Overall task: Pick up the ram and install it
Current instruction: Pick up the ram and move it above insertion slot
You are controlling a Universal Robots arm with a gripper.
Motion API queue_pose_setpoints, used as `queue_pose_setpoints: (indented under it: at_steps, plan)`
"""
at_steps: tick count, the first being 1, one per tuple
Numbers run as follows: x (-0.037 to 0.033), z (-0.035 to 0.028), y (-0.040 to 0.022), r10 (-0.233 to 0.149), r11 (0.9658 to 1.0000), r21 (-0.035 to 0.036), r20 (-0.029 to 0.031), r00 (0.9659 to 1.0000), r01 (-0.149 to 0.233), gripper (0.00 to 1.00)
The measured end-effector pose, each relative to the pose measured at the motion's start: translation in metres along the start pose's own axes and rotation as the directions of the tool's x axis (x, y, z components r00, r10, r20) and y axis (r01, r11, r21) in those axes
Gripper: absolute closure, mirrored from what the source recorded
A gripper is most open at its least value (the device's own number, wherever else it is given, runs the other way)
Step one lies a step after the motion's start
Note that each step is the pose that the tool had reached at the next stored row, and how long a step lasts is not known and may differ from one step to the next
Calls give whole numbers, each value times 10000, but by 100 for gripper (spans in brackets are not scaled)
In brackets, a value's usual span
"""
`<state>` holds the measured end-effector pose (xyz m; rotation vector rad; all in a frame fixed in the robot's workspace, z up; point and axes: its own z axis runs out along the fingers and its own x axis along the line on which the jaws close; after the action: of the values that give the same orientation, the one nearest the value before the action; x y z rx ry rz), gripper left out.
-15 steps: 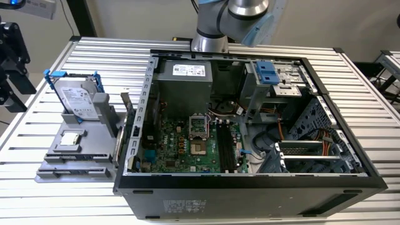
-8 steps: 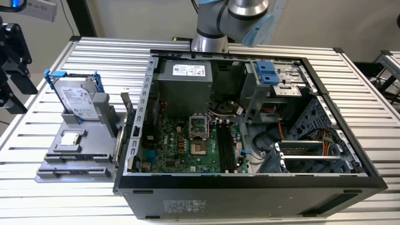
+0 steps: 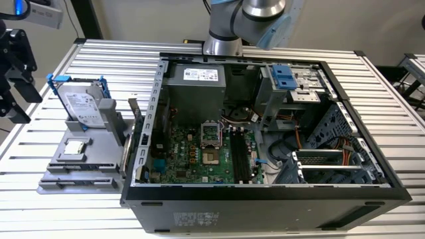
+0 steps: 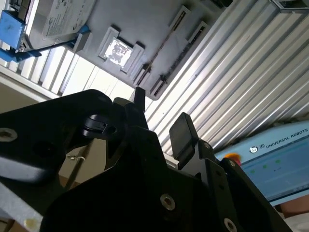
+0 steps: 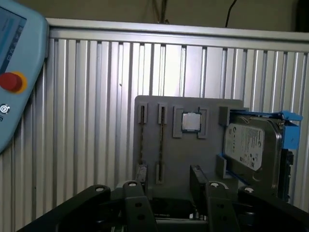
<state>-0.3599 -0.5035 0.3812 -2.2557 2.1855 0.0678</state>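
Black and spread apart, your gripper's (image 5: pixel 166 181) fingers (image 5: pixel 199 181) grasp nothing, hanging clear of the grey plastic parts holder (image 5: pixel 188 150) that lies near the ribbed aluminium worktop's (image 3: pixel 99 55) edge at the exterior view's left, beside the open black computer case (image 3: pixel 265 199). The ram (image 5: pixel 141 137), a long thin dark stick, stands on edge in a holder slot, the small square chip (image 5: pixel 191 122) between it and the blue-framed silver hard drive (image 5: pixel 248 147).

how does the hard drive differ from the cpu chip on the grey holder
The blue-framed silver hard drive stands propped on edge; the small square CPU chip lies flat in a recess. The drive is much larger and oblong, the chip square. Both sit on the grey holder.
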Motion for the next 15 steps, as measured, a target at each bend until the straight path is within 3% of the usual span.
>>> queue_pose_setpoints:
  at_steps: [11, 15]
  plan:
    - [6, 182, -5, 20, 10000, 1, -2, 10000, -20, 0]
    - [8, 236, -7, 49, 10000, 0, -57, 10000, -49, 0]
